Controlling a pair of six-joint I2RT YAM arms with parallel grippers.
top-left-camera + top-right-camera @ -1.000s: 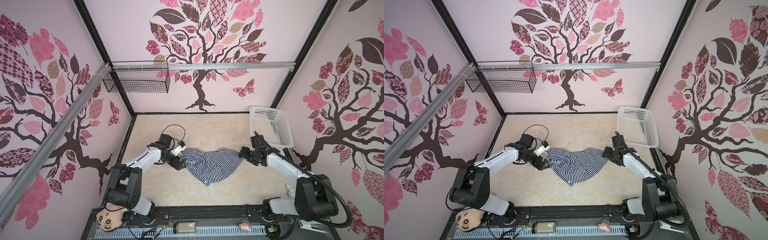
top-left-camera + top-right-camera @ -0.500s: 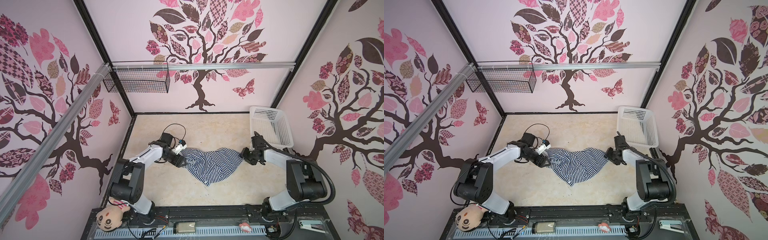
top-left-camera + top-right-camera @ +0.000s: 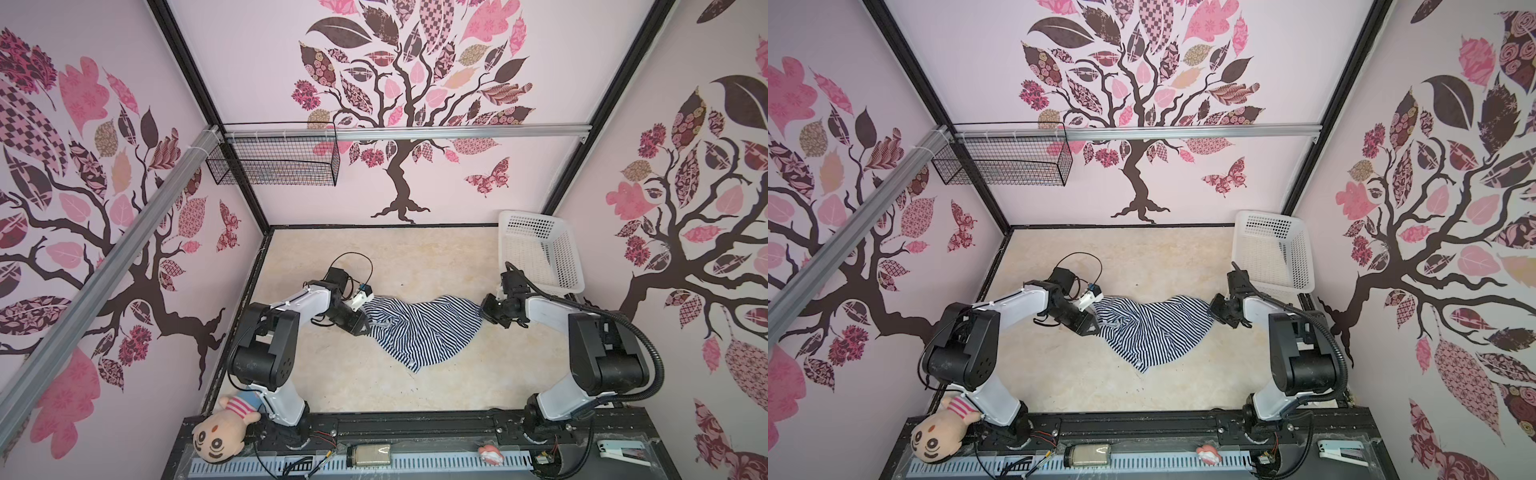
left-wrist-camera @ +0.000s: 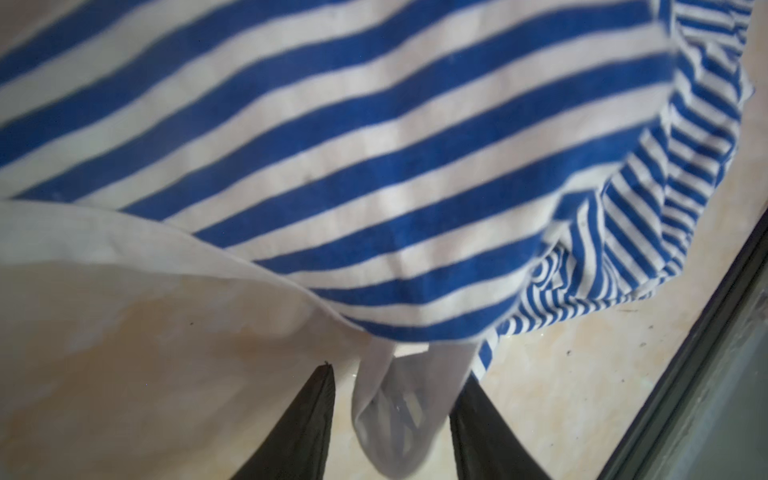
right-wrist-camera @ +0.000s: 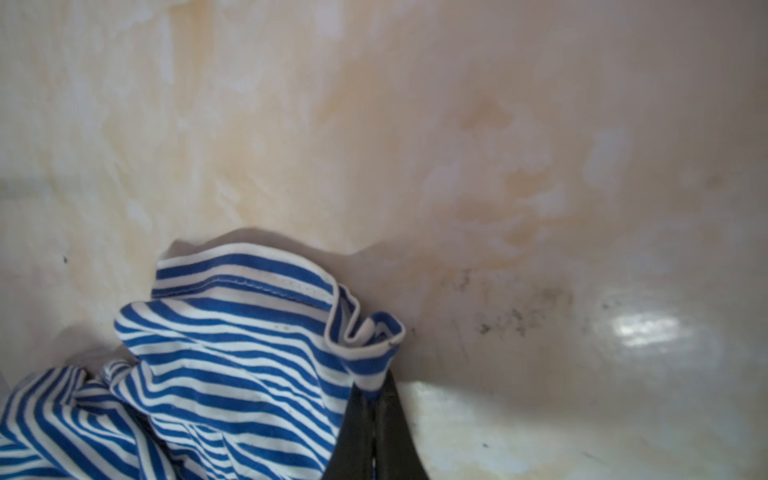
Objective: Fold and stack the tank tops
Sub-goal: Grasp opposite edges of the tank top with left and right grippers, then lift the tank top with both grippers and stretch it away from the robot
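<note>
One striped tank top (image 3: 419,328) (image 3: 1150,328) lies crumpled and spread on the beige table, between the two arms in both top views. My left gripper (image 3: 365,326) (image 4: 397,374) is at its left edge. The jaws stand apart around a white strap loop (image 4: 395,415), with a gap still showing beside one finger (image 4: 307,424). My right gripper (image 3: 484,309) (image 5: 376,386) is at the right edge, shut on a bunched corner of the striped hem (image 5: 374,365). The rest of the cloth (image 5: 232,353) trails away from it.
A white plastic basket (image 3: 540,253) stands at the back right, just behind the right arm. A black wire basket (image 3: 274,160) hangs on the back rail. A plush doll (image 3: 224,428) lies at the front left by the arm base. Bare table (image 3: 415,257) lies behind the cloth.
The right jaws have closed onto the hem corner. The left jaws have narrowed around the white strap. Both arms have drawn their elbows up; the cloth has barely shifted.
</note>
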